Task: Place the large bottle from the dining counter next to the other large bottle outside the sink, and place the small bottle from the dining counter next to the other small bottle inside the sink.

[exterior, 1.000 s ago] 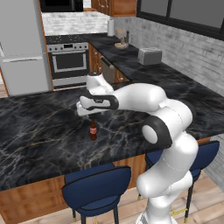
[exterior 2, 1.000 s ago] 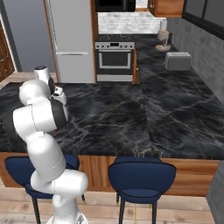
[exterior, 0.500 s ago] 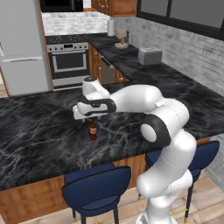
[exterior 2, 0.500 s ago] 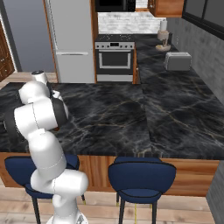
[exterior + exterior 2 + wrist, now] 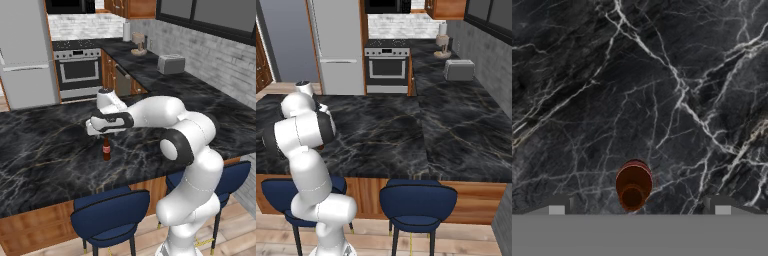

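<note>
The bottle (image 5: 106, 148) is standing upright on the dark marble worktop (image 5: 45, 150), directly under the hand (image 5: 100, 131), which is hovering just above its cap. In the hand view the bottle (image 5: 633, 185) is showing cap-first, lying between the two fingertips (image 5: 557, 206) and touching neither. The hand (image 5: 639, 209) is gaping as wide as it goes and is gripping nothing. One bottle is showing on the worktop, and two blue stools (image 5: 110, 216) are standing in front of it.
</note>
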